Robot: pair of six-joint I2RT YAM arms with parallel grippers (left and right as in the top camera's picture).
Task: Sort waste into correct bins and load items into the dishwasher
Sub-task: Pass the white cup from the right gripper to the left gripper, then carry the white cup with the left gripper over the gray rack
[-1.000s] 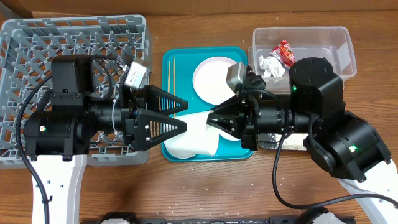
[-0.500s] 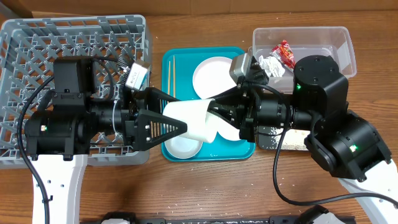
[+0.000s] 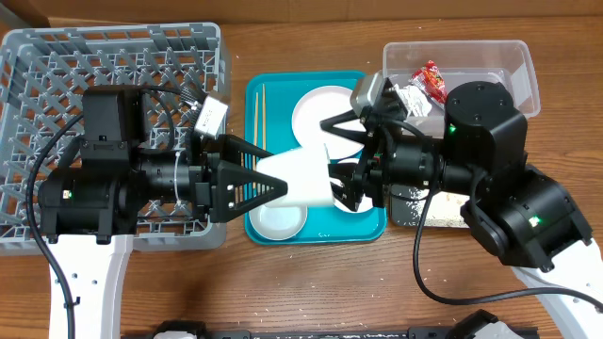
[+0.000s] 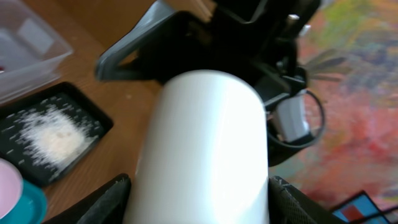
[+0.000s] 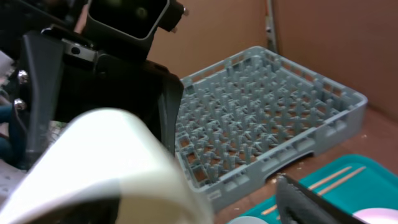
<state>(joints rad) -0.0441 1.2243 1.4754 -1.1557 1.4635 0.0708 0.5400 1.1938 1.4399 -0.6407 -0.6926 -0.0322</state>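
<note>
Slippage threatens: my left gripper (image 3: 275, 172) pinches the smooth cup (image 3: 303, 179) (right gripper (image 3: 335, 162) gapes, empty) above the teal tray (image 3: 281, 87).

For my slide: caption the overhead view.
Left pincer holds a white cup above the teal tray, open right pincer facing it.

The left hand (image 3: 279, 175) clamps the white cup (image 3: 303, 179) above the teal tray (image 3: 278, 113); the right hand (image 3: 337, 158), fingers spread, faces it just beyond the cup.
</note>
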